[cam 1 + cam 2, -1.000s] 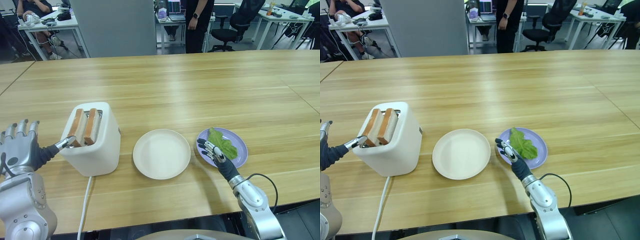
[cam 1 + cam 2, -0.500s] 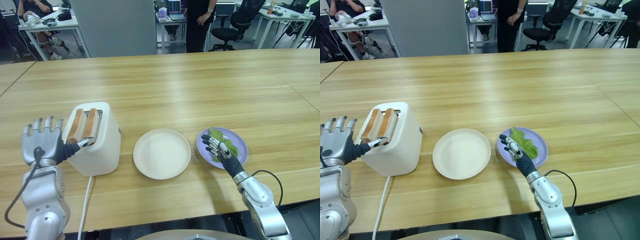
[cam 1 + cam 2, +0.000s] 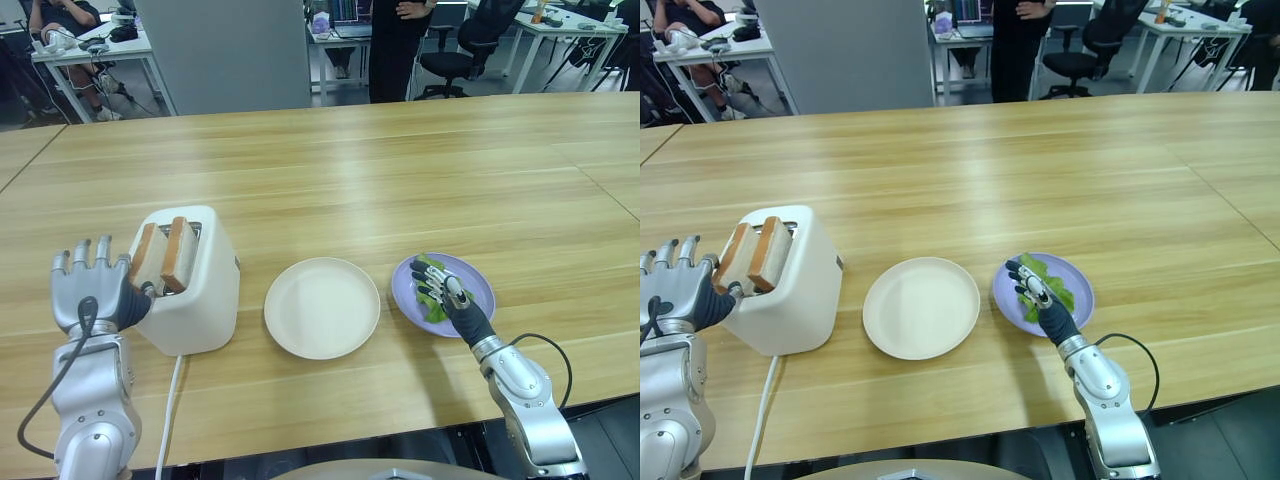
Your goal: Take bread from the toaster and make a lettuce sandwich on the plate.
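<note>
Left hand open-fingered beside toaster holding bread, right hand over lettuce, grasp unclear, white plate between

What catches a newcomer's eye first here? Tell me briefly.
The boxy white toaster stands at left, two bread slices sticking out of its slots, the left hand open beside it. At right, the right hand is over the green lettuce leaf on the round purple plate; a round cream plate sits between.
</note>
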Controlling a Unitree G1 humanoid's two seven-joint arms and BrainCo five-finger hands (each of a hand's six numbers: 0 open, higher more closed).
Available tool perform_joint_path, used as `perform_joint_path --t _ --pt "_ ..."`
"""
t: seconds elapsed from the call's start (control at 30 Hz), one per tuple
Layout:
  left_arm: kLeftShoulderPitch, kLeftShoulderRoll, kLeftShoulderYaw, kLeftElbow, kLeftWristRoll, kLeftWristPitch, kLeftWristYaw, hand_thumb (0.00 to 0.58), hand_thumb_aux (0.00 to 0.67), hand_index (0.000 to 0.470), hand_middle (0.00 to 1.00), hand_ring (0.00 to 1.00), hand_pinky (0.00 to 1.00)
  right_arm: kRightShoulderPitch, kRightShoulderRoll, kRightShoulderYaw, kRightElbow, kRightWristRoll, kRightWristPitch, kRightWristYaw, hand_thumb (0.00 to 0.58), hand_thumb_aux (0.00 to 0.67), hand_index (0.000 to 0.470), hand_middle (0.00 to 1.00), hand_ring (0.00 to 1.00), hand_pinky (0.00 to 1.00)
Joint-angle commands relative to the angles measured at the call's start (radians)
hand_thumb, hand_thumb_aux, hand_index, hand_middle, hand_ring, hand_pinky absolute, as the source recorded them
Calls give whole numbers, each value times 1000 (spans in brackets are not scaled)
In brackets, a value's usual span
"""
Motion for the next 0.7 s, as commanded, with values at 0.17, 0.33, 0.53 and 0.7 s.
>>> perform_joint_path --t 0.17,0.33,0.53,0.7 --pt "23 -9 62 -32 -47 -7 -17 0 0 0 0 0 0 13 -1 -7 19 3 -5 0 0 0 0 0 0 0" --pt "26 -58 62 5 -107 8 5 0 0 0 0 0 0 10 -6 -16 20 6 -1 0 0 0 0 0 0 0" --pt "14 -96 26 51 -110 12 37 313 215 148 0 0 0 -2 -10 -32 38 8 -7 1 0 0 0 0 0 0" --pt "-3 -91 -11 91 -103 10 57 480 391 269 0 0 0 -12 -9 -42 55 6 -18 -2 0 0 0 0 0 0"
